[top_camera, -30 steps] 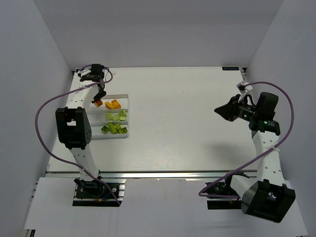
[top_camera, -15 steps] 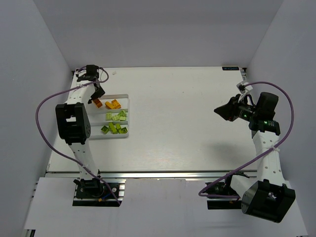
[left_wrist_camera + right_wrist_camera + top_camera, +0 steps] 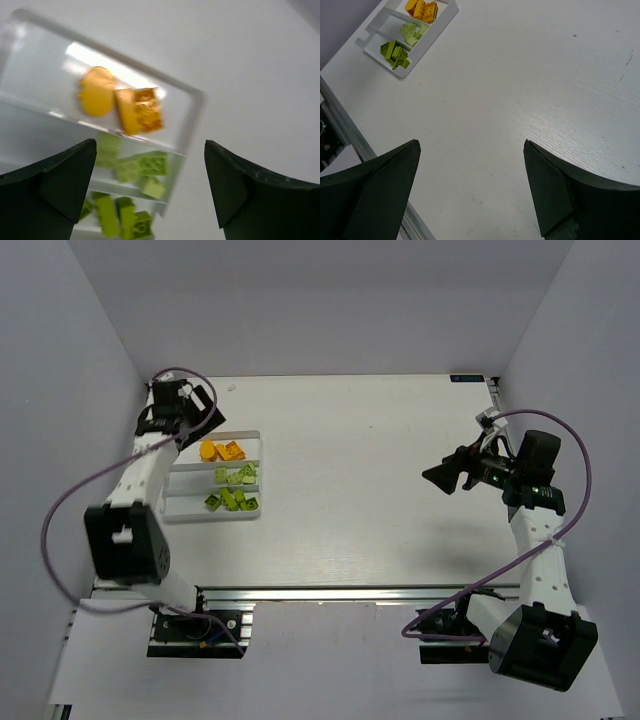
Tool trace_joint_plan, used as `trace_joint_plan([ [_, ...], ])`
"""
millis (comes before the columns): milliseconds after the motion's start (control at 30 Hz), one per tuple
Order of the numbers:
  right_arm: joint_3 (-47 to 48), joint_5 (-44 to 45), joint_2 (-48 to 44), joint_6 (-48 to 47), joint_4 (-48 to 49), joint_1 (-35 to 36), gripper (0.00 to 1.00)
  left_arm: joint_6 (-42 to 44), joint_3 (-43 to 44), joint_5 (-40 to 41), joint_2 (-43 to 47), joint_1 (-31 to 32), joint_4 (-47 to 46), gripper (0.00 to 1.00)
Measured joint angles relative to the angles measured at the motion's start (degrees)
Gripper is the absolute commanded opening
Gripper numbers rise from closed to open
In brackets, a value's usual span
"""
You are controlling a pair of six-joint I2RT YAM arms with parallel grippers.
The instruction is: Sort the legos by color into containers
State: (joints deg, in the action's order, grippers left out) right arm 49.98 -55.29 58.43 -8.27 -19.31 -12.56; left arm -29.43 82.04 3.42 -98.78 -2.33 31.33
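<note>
The legos lie sorted in the white tray [image 3: 180, 483], which sits on the table [image 3: 370, 490] at its 9 o'clock side. The orange-yellow legos [image 3: 222, 450] are in the compartment at 12 o'clock. The lime green legos [image 3: 238, 476] fill the middle compartment and the one at 6 o'clock. All of them crowd toward the 3 o'clock end of their compartments.

The tray's 3 o'clock edge faces a wide stretch of bare tabletop, which runs on to 12 and 6 o'clock as well. At 9 o'clock there is only a narrow strip before the table's edge and the side wall [image 3: 70, 390].

The left gripper [image 3: 203, 416] hangs above the tray's 11 o'clock corner. Its fingers [image 3: 60, 180] are spread wide and grip nothing. In its wrist view the orange-yellow pieces lie in the tray below, showing in the gap between the fingers and clear of both. The green ones lie lower in that view.

The right gripper [image 3: 440, 478] is well apart, across the table at 3 o'clock. It points toward 9 o'clock, with its fingers [image 3: 375, 190] wide apart and nothing in them. In its wrist view the tray is small at 11 o'clock.

The left arm [image 3: 148, 468] runs along the tray's 9 o'clock side and overhangs that end of it.
</note>
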Motion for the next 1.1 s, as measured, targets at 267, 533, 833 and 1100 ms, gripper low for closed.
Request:
trace_joint_plan([
  [267,-0.28,-2.45,0.72,0.59,0.20,-0.02,0.89,-2.97,-27.47,-30.12,38.53,1.29,-26.67,0.98],
  [533,-0.28,1.31,1.64,1.84,0.28,-0.02,0.89,1.11,-43.56,-42.34,46.77,1.42,-31.89,0.98],
  [833,-0.28,10.23,1.27,5.25,0.24,-0.17,0.89,6.62,-48.61,-42.12,59.63,1.44,-31.30,0.98],
  [1100,-0.50,14.67,-0.87,8.17,1.95,-2.45,0.89,9.27,-48.61,-40.92,61.90,1.44,-29.79,0.98],
])
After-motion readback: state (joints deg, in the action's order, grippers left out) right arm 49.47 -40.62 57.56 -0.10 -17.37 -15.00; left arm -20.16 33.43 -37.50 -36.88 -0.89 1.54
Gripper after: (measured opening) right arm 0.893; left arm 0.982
